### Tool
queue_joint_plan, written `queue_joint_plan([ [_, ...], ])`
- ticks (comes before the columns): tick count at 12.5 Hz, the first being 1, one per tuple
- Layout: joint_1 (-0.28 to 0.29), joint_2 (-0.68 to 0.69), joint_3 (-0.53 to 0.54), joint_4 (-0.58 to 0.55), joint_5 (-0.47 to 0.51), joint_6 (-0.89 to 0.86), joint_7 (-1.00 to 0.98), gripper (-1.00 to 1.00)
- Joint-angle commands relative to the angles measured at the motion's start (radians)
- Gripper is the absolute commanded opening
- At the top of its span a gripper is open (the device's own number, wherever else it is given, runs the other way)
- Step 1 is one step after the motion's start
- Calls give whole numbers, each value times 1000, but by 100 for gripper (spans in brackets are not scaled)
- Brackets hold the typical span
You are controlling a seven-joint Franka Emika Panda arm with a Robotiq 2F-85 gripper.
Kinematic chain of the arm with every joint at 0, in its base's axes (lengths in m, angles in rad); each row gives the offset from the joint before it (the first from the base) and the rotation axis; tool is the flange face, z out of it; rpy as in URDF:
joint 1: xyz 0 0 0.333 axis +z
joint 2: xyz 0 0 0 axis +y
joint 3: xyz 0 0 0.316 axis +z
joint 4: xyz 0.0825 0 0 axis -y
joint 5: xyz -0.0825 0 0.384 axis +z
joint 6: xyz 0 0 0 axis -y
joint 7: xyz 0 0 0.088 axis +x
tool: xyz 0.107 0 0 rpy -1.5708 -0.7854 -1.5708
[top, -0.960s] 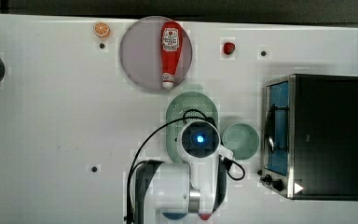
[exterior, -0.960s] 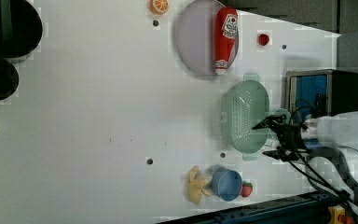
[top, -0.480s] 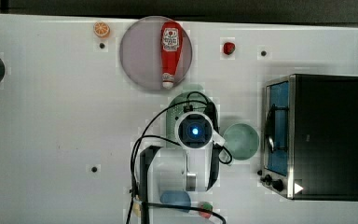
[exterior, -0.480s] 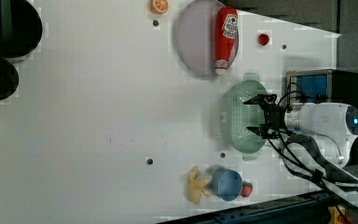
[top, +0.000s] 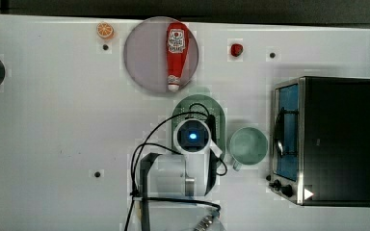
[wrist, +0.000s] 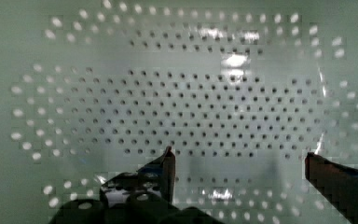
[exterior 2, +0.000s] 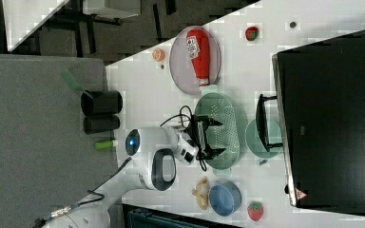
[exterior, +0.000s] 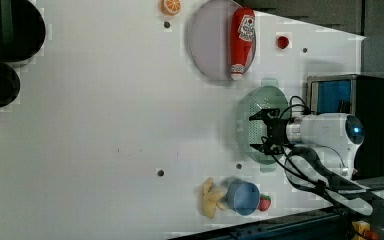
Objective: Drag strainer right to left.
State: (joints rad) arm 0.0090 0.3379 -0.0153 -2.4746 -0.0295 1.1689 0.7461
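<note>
1. Wrist view looks straight down into the strainer, its dotted floor spread beneath my gripper, whose two fingers stand wide apart with nothing between them.
2. Left view: my gripper hangs over the strainer bowl, fingertips spread and dark against the pale green (whether they touch the floor I cannot tell).
3. Top view: the strainer lies near the middle of the white table, mostly under my wrist. From it, the grey-lilac plate with the ketchup bottle sits at about eleven o'clock, its edge just beside the strainer's rim.
4. Top view again: the green mug is at four o'clock from the strainer, just beside it, and the toaster oven stands farther out at three o'clock.
5. Right view: the strainer sits between the plate and the blue bowl.
</note>
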Motion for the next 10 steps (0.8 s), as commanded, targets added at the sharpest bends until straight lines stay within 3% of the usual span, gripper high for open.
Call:
queue_joint_plan([
  [1, 71, -15, 23, -3, -17, 28, 164, 100],
  [10, 220, 13, 24, 25, -17, 26, 253, 100],
])
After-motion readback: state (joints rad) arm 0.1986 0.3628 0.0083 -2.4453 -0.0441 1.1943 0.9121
